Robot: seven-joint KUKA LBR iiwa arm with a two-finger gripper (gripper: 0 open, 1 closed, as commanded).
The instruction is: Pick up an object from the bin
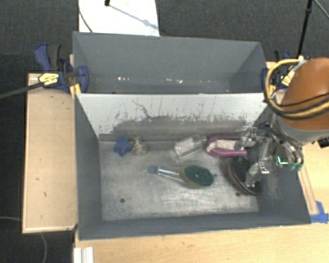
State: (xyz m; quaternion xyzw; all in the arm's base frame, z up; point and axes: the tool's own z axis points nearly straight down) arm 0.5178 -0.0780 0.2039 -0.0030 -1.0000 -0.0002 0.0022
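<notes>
**A:** What is the camera view giving us?

**B:** The gripper [256, 174] is hanging low inside the grey bin [164, 111], to the right of the green round disc [198, 176]. It is hovering over a dark rounded thing [238, 177], which is lying just right of that disc.

**A:** Is the claw grasping it?

**B:** I am not able to tell whether it is released or clenched. Nothing is showing as held.

**A:** What is lying nearby?

**B:** A purple-handled thing [226, 148] is lying up and right of the disc, just beside the gripper. A clear plastic piece [187, 146] is lying just above the disc, and a small blue thing [122, 146] well to its left.

**A:** Which step, then?

**B:** I am judging this as the grasping step, with nothing lifted yet. The next move is calling for a square grip on the dark thing, keeping off the purple handle, then a straight lift.
</notes>
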